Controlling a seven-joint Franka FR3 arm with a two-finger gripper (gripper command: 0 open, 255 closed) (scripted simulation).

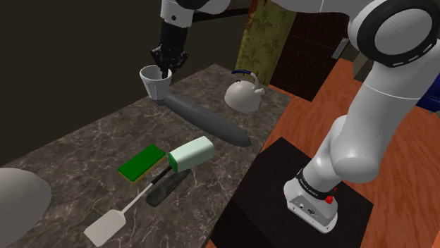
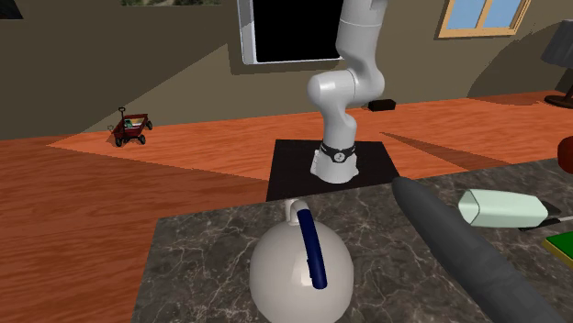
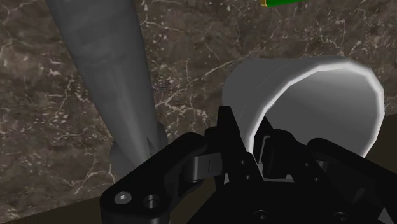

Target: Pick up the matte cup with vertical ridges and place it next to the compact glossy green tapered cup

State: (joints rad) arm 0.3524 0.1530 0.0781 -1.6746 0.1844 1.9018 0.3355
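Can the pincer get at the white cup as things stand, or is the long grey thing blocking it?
Likely yes: the pincer appears to clasp the wall of the white cup, one finger inside, one outside. The long grey object lies beside the cup, not between.

Long grey tapered body (image 3: 102,70) lies close beside the outer finger (image 3: 228,130), obstructing that side; a strip of bare marble counter (image 3: 191,57) is passable between it and the white cup (image 3: 305,95).

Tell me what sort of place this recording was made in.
Most likely a room in a house, at a kitchen-style counter: a dark marbled countertop carrying a white kettle and a spatula, with a wooden floor, a toy wagon and a window beyond.
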